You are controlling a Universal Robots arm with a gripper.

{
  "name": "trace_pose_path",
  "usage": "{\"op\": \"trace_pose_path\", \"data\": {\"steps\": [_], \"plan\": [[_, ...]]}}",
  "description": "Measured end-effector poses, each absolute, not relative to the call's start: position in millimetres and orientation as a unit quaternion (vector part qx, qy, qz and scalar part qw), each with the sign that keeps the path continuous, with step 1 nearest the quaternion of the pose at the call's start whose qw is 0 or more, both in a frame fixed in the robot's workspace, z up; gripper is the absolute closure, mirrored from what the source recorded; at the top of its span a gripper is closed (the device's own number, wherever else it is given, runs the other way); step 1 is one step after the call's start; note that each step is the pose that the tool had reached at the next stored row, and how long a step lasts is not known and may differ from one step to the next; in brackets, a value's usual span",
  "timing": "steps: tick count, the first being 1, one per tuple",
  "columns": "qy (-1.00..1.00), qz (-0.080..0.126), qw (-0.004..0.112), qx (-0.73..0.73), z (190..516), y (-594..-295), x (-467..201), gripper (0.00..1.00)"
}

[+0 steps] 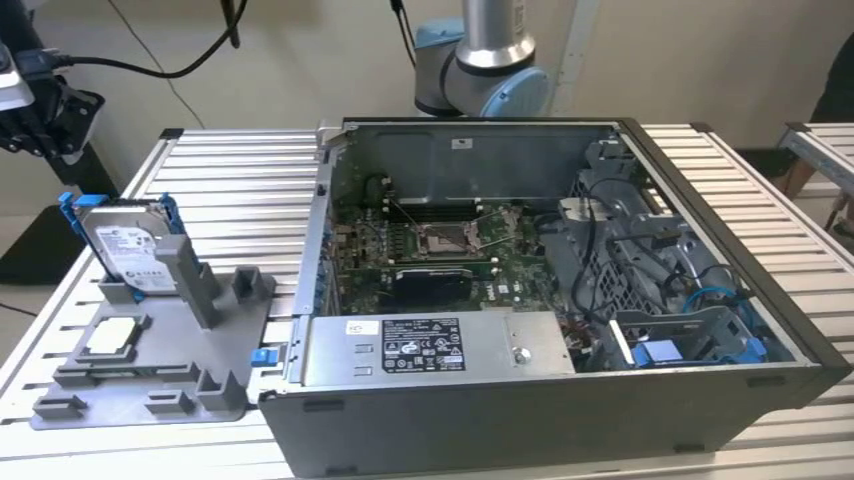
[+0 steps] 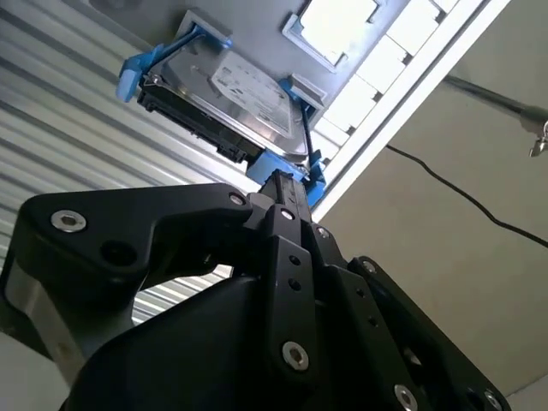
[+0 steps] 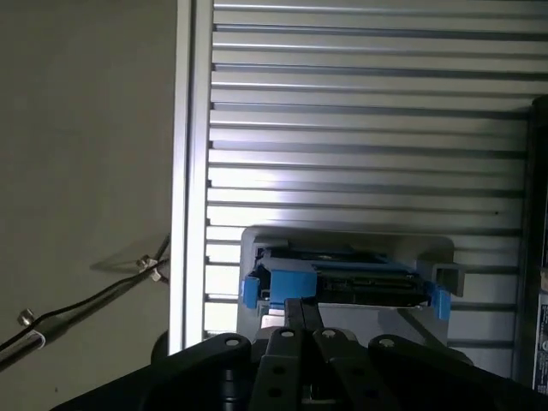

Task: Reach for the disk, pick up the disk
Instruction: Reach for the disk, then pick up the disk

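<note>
Nearest in the first wrist view, black gripper (image 3: 301, 306) with fingers pressed together on nothing, tips aimed at the disk (image 3: 360, 287) just beyond. Upright on its edge, blue-framed, in a grey holder (image 1: 187, 360) near the tabletop (image 1: 240, 170) corner at the exterior view's left, clear of the gripper. Farther toward the exterior view's right, open computer case (image 1: 534, 430), motherboard (image 1: 427, 240) exposed.

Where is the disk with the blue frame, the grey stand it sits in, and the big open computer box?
disk (image 1: 123, 245), exterior view, on its printed label.
grey stand (image 1: 167, 352), exterior view, on its flat base.
computer box (image 1: 534, 420), exterior view, on its near outer wall.
</note>
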State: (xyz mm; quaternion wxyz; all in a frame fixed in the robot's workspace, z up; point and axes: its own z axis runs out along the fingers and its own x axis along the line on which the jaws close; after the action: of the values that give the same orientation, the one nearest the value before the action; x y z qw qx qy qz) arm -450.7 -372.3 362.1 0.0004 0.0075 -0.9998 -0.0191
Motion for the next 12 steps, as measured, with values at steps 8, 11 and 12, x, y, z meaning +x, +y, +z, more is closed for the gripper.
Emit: {"op": "trace_pose_path", "data": {"steps": [8,11,12], "plan": [[-1.000,-0.019,0.000,0.007,362.1,-372.4,-450.6,1.00],[-1.000,-0.019,0.000,0.007,362.1,-372.4,-450.7,1.00],[-1.000,-0.019,0.000,0.006,362.1,-372.4,-450.7,1.00]]}}
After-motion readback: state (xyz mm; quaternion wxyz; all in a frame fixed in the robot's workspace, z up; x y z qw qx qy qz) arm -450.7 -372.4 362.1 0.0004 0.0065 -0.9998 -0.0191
